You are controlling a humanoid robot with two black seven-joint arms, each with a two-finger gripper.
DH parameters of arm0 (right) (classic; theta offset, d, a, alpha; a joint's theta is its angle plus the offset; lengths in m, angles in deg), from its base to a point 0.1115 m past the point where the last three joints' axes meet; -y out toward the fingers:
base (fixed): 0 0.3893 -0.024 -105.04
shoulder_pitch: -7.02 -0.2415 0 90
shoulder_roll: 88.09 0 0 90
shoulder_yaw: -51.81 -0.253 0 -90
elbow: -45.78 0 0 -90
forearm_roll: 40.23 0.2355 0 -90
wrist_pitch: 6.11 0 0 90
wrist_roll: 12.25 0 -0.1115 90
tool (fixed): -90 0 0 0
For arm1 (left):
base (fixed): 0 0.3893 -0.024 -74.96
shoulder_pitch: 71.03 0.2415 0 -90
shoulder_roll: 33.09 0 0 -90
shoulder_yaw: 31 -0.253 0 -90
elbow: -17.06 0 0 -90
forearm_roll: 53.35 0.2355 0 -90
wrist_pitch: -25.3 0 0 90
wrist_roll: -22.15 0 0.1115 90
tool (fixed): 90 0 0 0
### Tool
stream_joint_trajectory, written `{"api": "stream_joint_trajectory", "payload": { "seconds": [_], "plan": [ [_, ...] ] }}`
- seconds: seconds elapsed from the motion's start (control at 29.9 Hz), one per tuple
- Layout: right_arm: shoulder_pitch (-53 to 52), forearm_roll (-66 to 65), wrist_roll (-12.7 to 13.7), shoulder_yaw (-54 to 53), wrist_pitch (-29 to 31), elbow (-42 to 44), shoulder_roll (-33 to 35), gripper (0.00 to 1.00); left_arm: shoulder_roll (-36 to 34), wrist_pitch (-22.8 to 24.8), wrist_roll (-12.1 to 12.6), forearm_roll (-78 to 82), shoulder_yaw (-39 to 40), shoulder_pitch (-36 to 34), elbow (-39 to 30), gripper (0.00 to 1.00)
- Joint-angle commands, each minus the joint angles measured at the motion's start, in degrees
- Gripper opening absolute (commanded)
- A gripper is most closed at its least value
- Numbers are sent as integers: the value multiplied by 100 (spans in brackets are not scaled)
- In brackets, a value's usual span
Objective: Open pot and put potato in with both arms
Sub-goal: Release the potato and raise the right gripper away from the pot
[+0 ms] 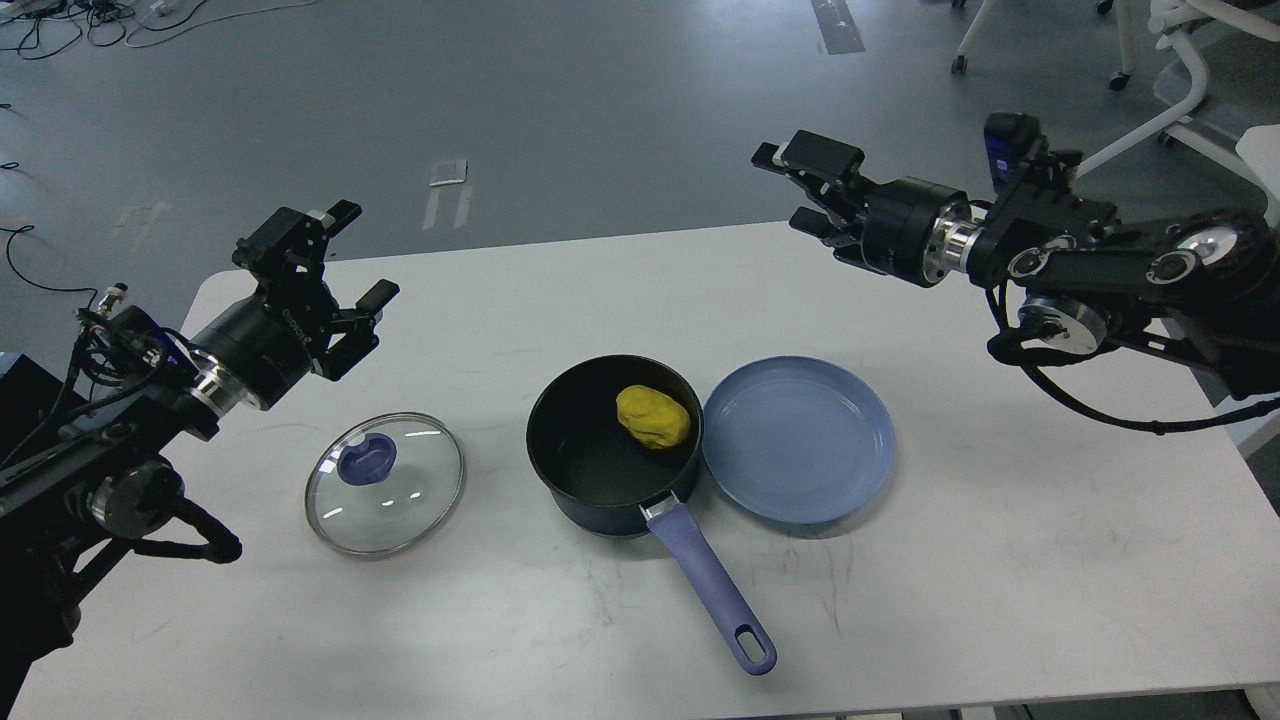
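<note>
The dark navy pot (590, 480) stands open in the middle of the white table, its periwinkle handle (712, 588) pointing to the front right. The yellow potato (653, 416) lies inside the pot at its right side. The glass lid (385, 482) with its blue knob lies flat on the table left of the pot. My left gripper (345, 268) is open and empty, raised above the table's far left. My right gripper (805, 188) is open and empty, raised high over the table's far edge, well away from the pot.
A shallow light-blue plate (800, 440) lies empty, touching the pot's right side. The table (1000, 560) has its far edge just behind both grippers. Chair legs (1130, 60) and cables are on the floor beyond.
</note>
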Motion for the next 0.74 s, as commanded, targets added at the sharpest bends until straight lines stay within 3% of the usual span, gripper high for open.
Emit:
{"api": "stream_joint_trajectory", "payload": {
  "seconds": [0.0, 0.3, 0.4, 0.7],
  "plan": [
    [647, 335, -1, -707, 88, -15, 177, 99, 130, 10, 0, -16, -1, 44, 11, 98],
    [1702, 862, -1, -1244, 1783, -58, 765, 99, 438, 246, 0, -77, 42, 264, 63, 98],
    [1852, 880, -1, -1305, 2038, -76, 880, 99, 560, 352, 0, -86, 174, 360, 151, 98],
    [2098, 872, -1, -1534, 2039, -67, 890, 99, 886, 528, 0, -95, 421, 378, 476, 98]
  ]
}}
